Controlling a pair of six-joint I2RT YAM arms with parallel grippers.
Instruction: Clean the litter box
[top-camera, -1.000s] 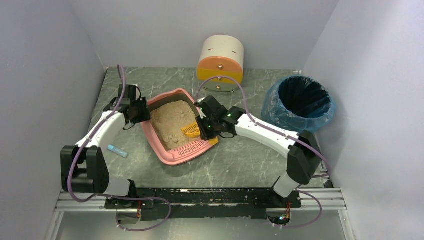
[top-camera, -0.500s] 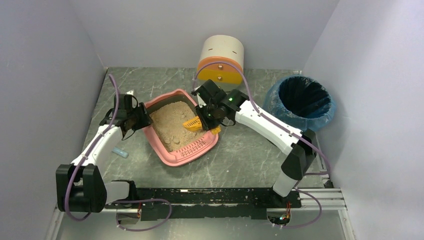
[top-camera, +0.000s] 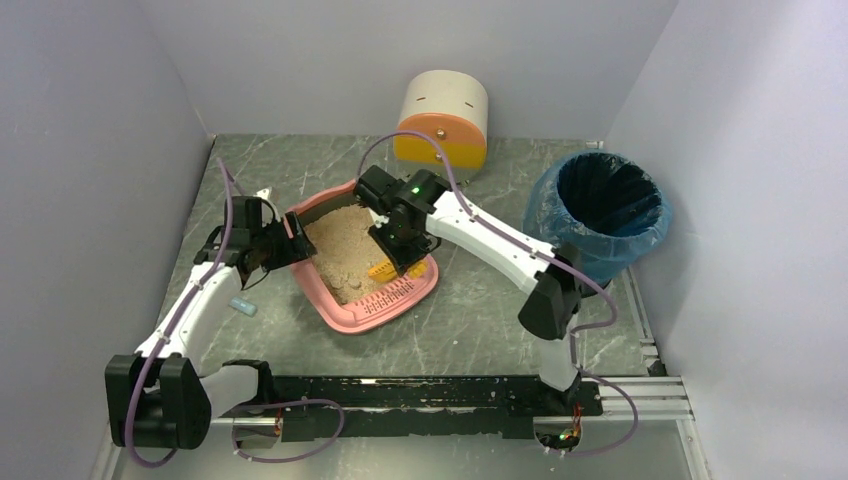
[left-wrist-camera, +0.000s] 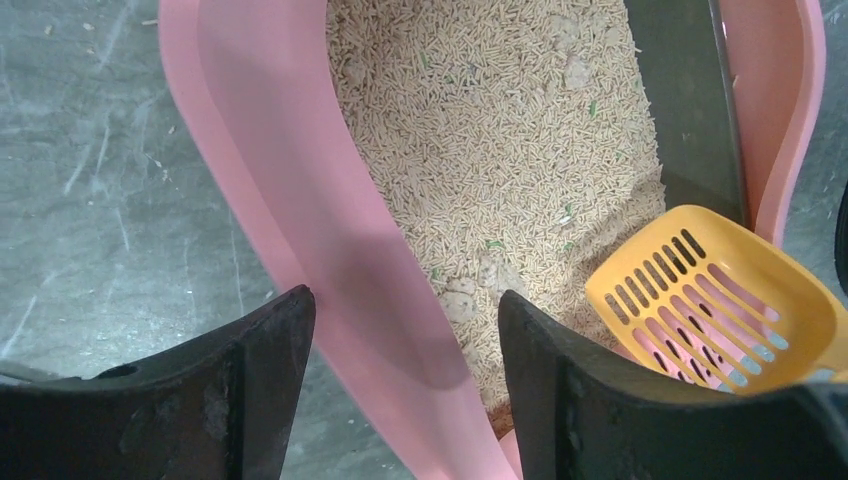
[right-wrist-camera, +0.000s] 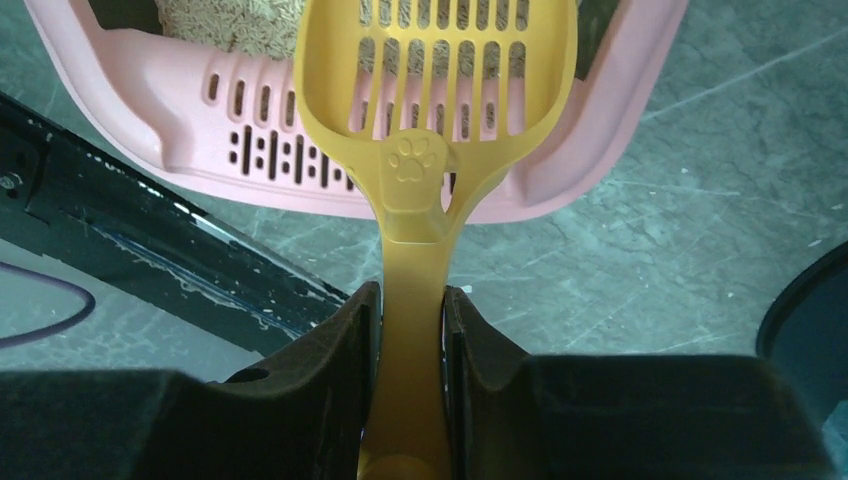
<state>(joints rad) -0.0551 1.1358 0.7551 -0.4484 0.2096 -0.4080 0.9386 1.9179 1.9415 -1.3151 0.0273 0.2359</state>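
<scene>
blocked: litter box (left-wrist-camera: 260, 150) rim between left end effector (left-wrist-camera: 405, 310) fingers (left-wrist-camera: 200, 400), scoop (right-wrist-camera: 412, 165) over litter (left-wrist-camera: 500, 130) | free: table (top-camera: 480, 320) toward bin (top-camera: 560, 225)

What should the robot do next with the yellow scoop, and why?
Probably lower the scoop into the litter and slide it under a clump. The right gripper grips its handle, its slotted blade looks empty above the litter box, and pale clumps lie in the litter.
</scene>
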